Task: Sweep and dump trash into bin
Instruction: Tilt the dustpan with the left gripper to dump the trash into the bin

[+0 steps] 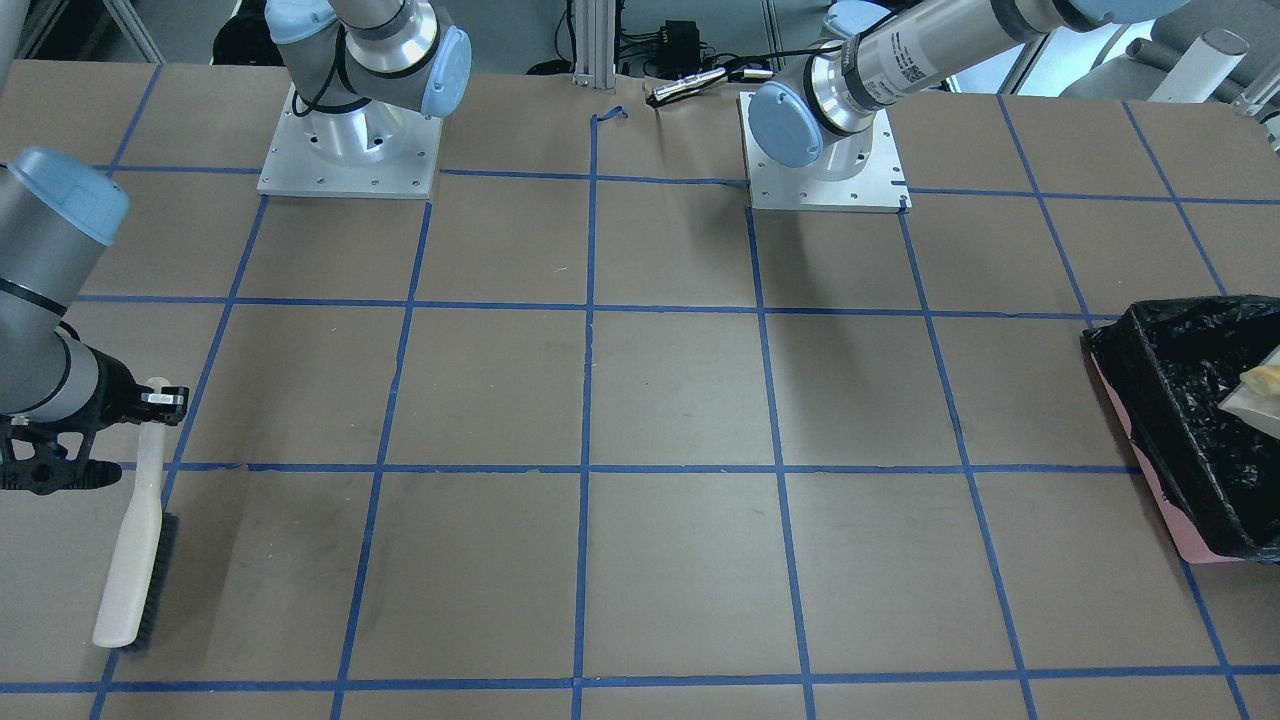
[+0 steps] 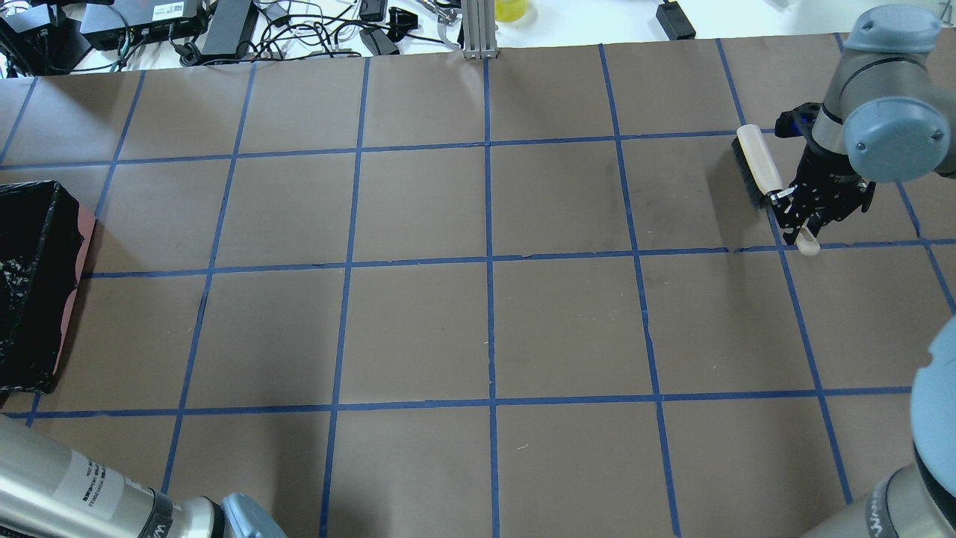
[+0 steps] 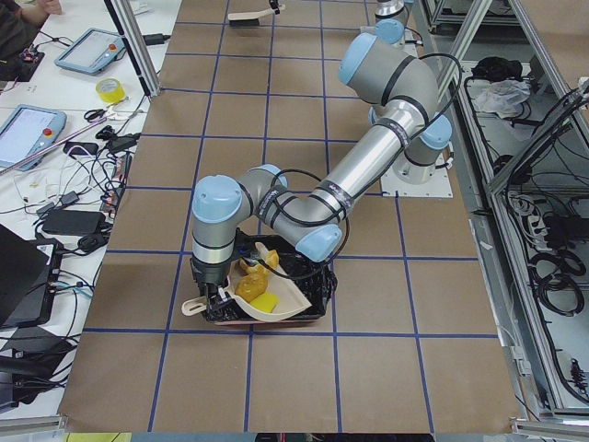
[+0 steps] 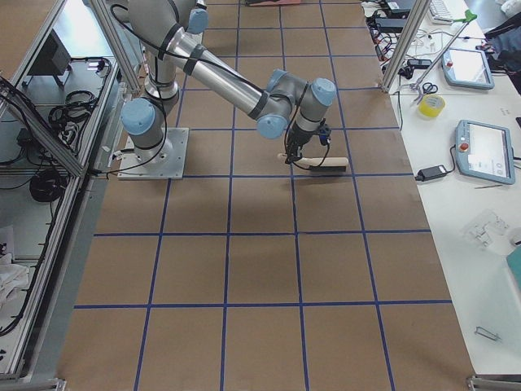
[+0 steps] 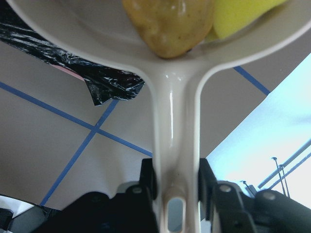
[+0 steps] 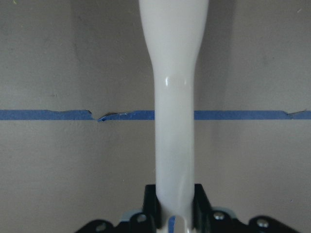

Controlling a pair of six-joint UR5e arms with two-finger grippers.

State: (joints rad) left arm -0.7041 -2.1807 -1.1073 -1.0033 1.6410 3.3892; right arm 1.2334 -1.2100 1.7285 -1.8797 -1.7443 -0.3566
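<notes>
My left gripper (image 5: pixel 176 190) is shut on the handle of the beige dustpan (image 5: pixel 175 121), which it holds over the bin (image 3: pixel 317 293). The bin is pink and lined with a black bag (image 1: pixel 1180 420). It stands at the table's left end (image 2: pixel 73 291). In the pan lie the brown lump (image 5: pixel 167 24) and the yellow-green wedge (image 5: pixel 243 14), close to the handle. The pastry piece (image 1: pixel 1262 378) shows on the pan's edge. My right gripper (image 2: pixel 803 218) is shut on the handle of a white brush (image 2: pixel 756 164), whose bristles rest on the table.
The brown table has a grid of blue tape lines (image 1: pixel 588 400). The two arm bases (image 1: pixel 350 150) stand on the robot's side. Cables and devices (image 2: pixel 187 30) lie beyond the far edge. The left arm's wrist (image 3: pixel 317 241) hangs above the bin.
</notes>
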